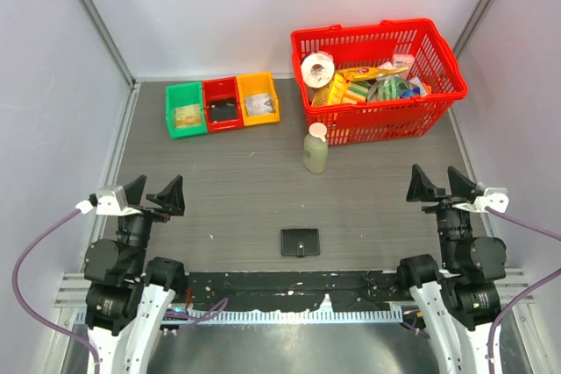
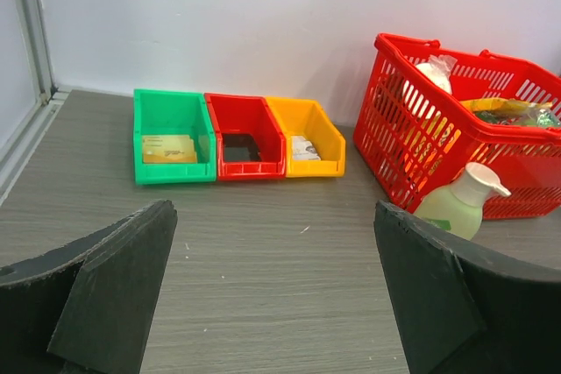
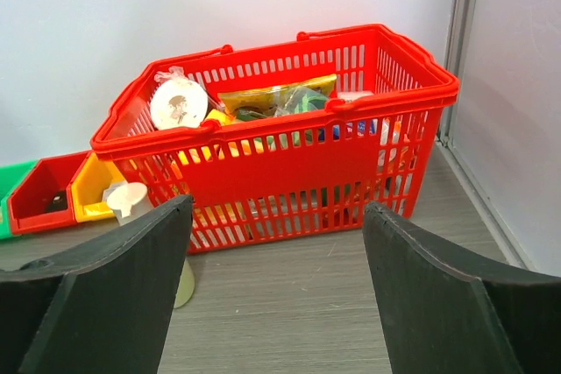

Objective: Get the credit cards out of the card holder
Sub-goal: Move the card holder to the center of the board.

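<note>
Starting from wide-open, empty left gripper (image 1: pixel 151 194) and right gripper (image 1: pixel 441 186), reach inward to closed black card holder (image 1: pixel 299 242) lying flat on table (image 1: pixel 228 181) midway between both, pinning one edge, opening gently before pinching hidden credit cards.

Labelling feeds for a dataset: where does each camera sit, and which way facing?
Top external: above and behind the robot, looking down on the grey table; left pincer, right pincer and small flat black card holder show.
Left wrist: on the left arm, facing forward at green, red and orange plastic trays; own black fingers below.
Right wrist: on the right arm, facing the red plastic basket; own fingers below.
Shared: both wrist views show basket and trays.
</note>
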### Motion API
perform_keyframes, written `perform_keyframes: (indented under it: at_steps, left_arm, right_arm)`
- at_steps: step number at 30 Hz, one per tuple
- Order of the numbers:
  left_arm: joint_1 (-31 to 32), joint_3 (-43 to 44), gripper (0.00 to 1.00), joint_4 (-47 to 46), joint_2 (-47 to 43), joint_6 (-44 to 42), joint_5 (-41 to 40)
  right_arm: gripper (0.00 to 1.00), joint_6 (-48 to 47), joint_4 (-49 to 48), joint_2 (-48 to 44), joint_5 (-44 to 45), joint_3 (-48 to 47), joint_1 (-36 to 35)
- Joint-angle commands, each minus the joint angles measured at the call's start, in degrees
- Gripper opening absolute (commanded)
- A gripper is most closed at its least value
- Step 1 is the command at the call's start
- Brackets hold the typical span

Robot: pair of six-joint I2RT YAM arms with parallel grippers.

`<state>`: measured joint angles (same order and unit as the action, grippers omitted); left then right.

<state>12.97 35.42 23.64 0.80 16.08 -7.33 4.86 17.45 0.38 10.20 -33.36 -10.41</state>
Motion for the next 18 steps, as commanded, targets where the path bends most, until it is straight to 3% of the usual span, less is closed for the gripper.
perform_keyframes:
  at_steps: [1, 8, 12, 18]
  left_arm:
    - [0.8, 0.4, 1.0, 0.5, -0.1, -0.3, -2.2]
    - [0.9, 0.7, 1.0, 1.0, -2.3, 0.7, -3.2]
    - [0.9, 1.1, 1.0, 2.1, -2.4, 1.4, -3.3]
    - [0.9, 1.8, 1.0, 4.7, -1.2, 1.9, -5.4]
  right_arm:
    - [0.83, 0.8, 0.7, 1.9, -0.3, -3.3, -0.3]
    - [0.83, 5.8, 3.3, 9.7, -16.2, -9.5, -0.3]
    - [0.83, 9.4, 9.7, 18.3, -21.6, -16.5, -0.3]
    - [0.84, 12.7, 10.1, 28.0, -39.8, -19.0, -0.3]
